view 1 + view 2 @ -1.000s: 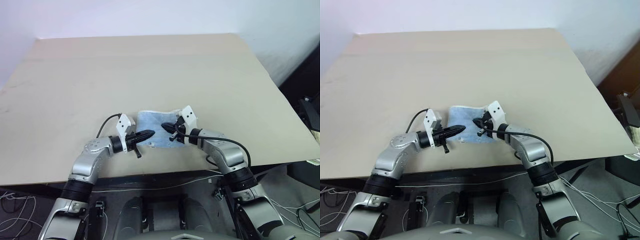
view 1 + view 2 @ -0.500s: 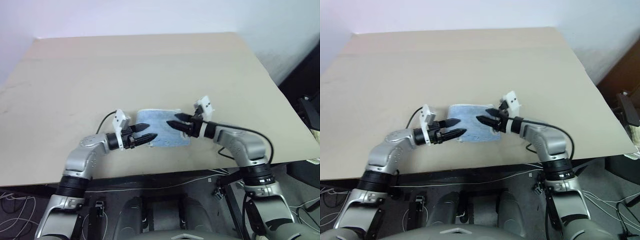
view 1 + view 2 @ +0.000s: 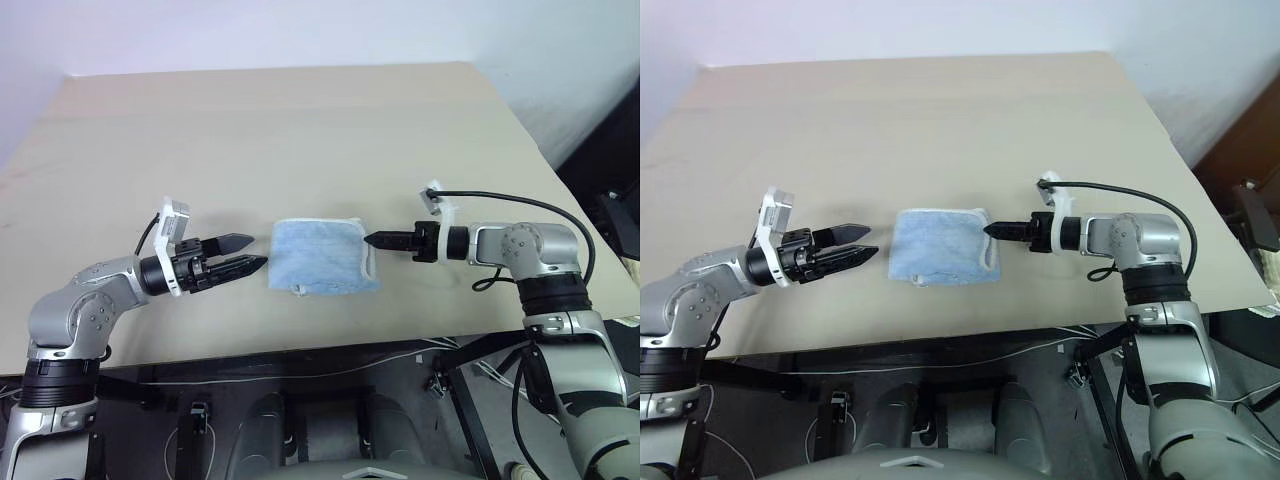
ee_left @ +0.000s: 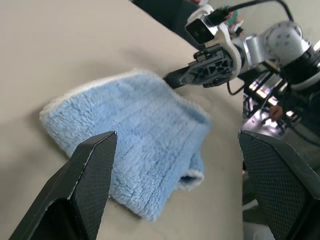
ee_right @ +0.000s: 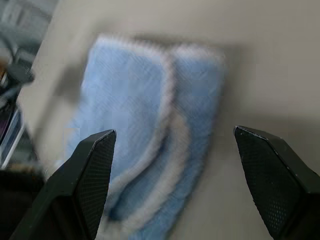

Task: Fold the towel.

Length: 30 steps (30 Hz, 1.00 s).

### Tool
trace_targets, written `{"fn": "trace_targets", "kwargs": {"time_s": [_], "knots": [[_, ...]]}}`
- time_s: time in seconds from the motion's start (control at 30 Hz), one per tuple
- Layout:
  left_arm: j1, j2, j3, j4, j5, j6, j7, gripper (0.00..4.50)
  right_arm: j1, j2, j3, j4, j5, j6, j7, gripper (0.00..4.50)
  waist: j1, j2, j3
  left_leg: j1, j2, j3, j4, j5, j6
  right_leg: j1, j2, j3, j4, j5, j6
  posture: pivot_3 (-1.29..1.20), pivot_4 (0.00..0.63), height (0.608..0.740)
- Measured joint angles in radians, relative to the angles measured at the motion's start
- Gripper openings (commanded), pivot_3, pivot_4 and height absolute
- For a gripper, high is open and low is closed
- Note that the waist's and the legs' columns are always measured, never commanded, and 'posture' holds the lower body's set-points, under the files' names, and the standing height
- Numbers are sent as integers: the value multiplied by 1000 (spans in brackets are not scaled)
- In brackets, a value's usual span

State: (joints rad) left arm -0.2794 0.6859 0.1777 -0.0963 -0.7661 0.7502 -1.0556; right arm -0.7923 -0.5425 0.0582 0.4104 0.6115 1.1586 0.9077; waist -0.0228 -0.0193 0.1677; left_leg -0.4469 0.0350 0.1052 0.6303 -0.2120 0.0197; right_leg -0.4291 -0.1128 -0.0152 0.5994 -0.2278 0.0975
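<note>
A: On the left of the desk (image 3: 120, 150), what is that arm up to?

B: The left gripper (image 3: 243, 254) hangs level over the bare desk, pointing across at the towel (image 3: 322, 255). Its two black fingers (image 4: 90, 175) stand apart with nothing between them. It is near the towel's left edge but not touching it.

A: And the towel itself, in the middle?

B: It lies flat near the front edge of the desk, between the two grippers. It looks doubled over into a compact, roughly square pad: along its right side two whitish hems run stacked one on the other, and a small flap of hem pokes out at the front corner.

A: Then the right side?

B: The right gripper (image 3: 372, 239) points back toward the towel, its tips just beside the hemmed right edge. The wrist view shows its fingers (image 5: 90, 175) spread wide and empty, with the towel lying between and beyond them.

A: So how far along is the job?

B: I'd judge the folding done, or very nearly. Neither gripper holds the cloth, and the layers sit fairly square. At most that loose front corner could be tidied, or one more fold made.
</note>
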Motion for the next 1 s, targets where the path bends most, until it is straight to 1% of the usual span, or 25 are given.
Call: {"fn": "trace_targets", "kwargs": {"time_s": [0.13,0.2,0.3,0.4,0.47,0.57,0.6,0.67,0.73,0.87,0.9,1.0], "knots": [[57,-3,-5,-37,12,-4,20,4045,-20,-7,75,10,-8,42,95,3962,2,0,0,-1,0,0,0,0,0,0,0,0,0,0,0,0,150,740],[64,-19,6,-42,-6,6,35,4045,-22,-4,103,11,-11,48,124,3962,6,0,0,-1,0,0,1,-1,-1,0,-1,0,0,0,0,0,150,740],[53,-34,48,-49,-74,46,60,4045,-42,39,137,9,-10,73,159,3962,2,0,0,-1,0,-1,1,-1,-2,0,0,0,0,0,0,0,150,740],[54,-14,50,-76,-75,49,62,4045,-54,86,162,22,-12,80,169,3962,-1,0,0,0,0,0,0,-1,-2,0,0,0,1,0,0,0,150,740],[72,-6,54,-86,-77,55,67,4045,-73,109,161,75,-21,78,174,3962,-2,0,0,0,0,0,0,-1,-2,0,0,0,1,0,0,0,150,740],[80,-3,62,-87,-84,69,77,4045,-94,134,133,152,-30,74,164,3401,-3,0,0,0,0,0,1,-2,-3,0,0,0,1,0,0,0,150,740],[81,1,66,-90,-87,70,78,4045,-98,141,122,174,-34,72,157,3118,-3,0,0,0,0,0,1,-2,-3,0,0,0,1,0,0,0,150,740],[82,4,72,-105,-90,71,79,4045,-100,147,98,210,-40,68,150,2333,-4,0,0,0,0,0,1,-2,-3,0,0,0,1,0,0,0,150,740],[82,4,72,-107,-92,71,82,4045,-100,143,76,222,-42,64,147,1648,-4,0,0,0,0,0,1,-2,-3,0,0,0,1,0,0,0,150,740],[79,4,68,-106,-91,71,84,4045,-99,126,39,199,-40,87,137,268,-3,0,0,-1,0,0,0,-2,-3,-1,0,0,1,0,0,0,150,740],[76,3,66,-104,-90,70,84,4045,-94,119,25,165,-35,110,129,25,-2,0,0,-2,0,0,1,-2,-3,-2,0,0,1,0,0,0,150,740],[63,2,53,-98,-87,69,83,4045,-65,105,-69,4,27,199,84,25,4,0,0,-2,0,0,0,-2,-3,-2,0,0,1,0,0,0,150,740]]}}
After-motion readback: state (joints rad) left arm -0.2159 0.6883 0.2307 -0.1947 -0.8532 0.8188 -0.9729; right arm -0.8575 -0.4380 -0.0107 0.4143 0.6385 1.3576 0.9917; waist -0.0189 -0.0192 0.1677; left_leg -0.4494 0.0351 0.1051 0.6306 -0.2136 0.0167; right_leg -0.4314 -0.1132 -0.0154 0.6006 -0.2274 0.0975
